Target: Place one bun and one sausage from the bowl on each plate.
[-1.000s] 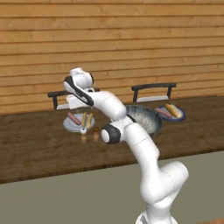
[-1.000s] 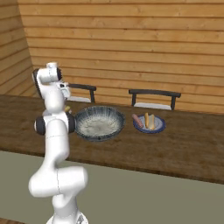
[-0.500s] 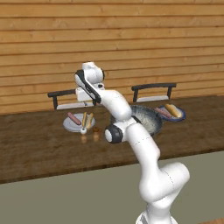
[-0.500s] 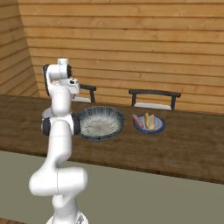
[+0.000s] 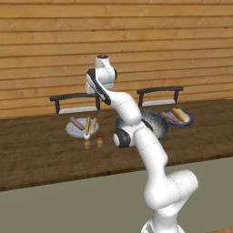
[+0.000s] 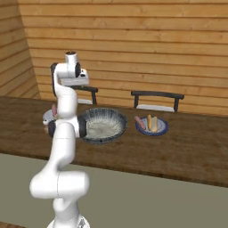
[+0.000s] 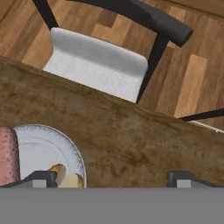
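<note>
The pale grey plate (image 5: 73,130) holds a sausage (image 5: 76,123) and a bun (image 5: 91,124); the hand view has its rim (image 7: 65,143), the sausage (image 7: 8,155) and the bun (image 7: 66,176) at lower left. On the blue-rimmed plate (image 6: 161,130) lie a sausage (image 6: 140,122) and a bun (image 6: 152,122). Between the plates sits the large patterned bowl (image 6: 116,121), its pale inside bare. My gripper (image 7: 111,179) hangs open high over the table's far edge, just right of the grey plate, with nothing between its fingers.
Two small shakers (image 5: 86,135) (image 5: 99,136) stand in front of the grey plate. Two dark chairs are drawn up behind the table, one white seat (image 7: 96,61) right below the hand. A wooden plank wall closes the back.
The arm has swung right and slightly up, away from above the grey plate toward the bowl's side. The jaws stay open.
</note>
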Robot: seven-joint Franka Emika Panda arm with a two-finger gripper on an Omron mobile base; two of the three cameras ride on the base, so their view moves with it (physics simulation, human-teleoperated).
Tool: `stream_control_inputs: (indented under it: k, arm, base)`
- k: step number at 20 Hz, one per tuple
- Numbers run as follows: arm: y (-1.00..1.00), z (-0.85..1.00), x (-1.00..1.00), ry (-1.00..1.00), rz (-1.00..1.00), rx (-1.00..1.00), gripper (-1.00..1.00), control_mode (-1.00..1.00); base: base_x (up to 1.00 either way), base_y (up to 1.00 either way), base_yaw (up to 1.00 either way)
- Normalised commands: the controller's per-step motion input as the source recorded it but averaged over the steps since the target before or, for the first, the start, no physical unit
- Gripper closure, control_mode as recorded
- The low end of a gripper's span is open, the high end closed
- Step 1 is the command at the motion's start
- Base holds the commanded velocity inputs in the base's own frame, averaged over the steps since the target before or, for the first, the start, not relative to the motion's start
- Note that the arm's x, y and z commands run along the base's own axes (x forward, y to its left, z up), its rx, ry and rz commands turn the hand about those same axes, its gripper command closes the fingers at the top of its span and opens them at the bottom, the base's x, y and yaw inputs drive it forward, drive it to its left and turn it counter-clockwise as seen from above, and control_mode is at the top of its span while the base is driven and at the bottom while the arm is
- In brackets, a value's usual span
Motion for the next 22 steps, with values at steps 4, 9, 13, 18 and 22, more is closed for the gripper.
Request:
stream_control_inputs:
  k: [4,9,13,18,22]
  arm:
    - [-0.64,-0.26,0.34,0.11,0.08,0.14,-1.0,-1.0]
    - [-0.96,-0.36,-1.0,-0.22,0.19,0.19,-1.0,-1.0]
    - [-0.66,-0.79,-1.0,-0.37,0.21,0.12,-1.0,-1.0]
    - [-0.4,-0.96,-1.0,-0.48,0.21,0.06,-1.0,-1.0]
    - [-0.06,-0.09,-1.0,-0.59,0.13,0.01,-1.0,-1.0]
  base:
    - [0.0,0.0,0.0]
    - [0.0,0.0,0.0]
    - [0.0,0.0,0.0]
    - [0.0,0.0,0.0]
    - [0.0,0.0,0.0]
